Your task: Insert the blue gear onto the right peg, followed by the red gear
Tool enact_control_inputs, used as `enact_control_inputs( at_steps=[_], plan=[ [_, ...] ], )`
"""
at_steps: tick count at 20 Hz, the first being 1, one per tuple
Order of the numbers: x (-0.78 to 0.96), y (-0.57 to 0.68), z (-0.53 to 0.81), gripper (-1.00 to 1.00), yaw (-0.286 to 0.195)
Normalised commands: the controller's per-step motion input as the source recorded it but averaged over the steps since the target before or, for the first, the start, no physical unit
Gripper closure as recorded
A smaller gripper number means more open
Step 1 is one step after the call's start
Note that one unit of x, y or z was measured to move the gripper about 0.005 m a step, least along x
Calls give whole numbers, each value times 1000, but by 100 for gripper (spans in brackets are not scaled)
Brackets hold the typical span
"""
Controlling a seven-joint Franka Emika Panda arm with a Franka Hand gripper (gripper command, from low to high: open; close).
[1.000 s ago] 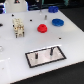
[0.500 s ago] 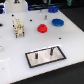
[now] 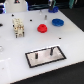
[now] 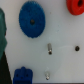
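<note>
blue gear (image 3: 57, 22), red gear (image 3: 43, 28) unmoved | pincer indistinct, offset from blue gear unreadable | grip state: cannot tell

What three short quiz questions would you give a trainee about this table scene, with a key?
1. True or false: the small round bright-red toothed gear already sits on a peg.
2. Which gear lies farther toward the exterior view's right? A: the red gear. B: the flat round bright-blue toothed gear.
3. Fill in: ___ thin dark-grey upright pegs stand on the black-bordered white rectangular plate.

Key: 1 false, it lies on the table. 2 B. 3 two.
</note>
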Motion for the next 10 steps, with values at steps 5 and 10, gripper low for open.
enact_control_inputs(
  at_steps=[5, 10],
  plan=[
    [-444, 284, -501, -100, 0],
    [-344, 126, -541, -100, 0]
  ],
)
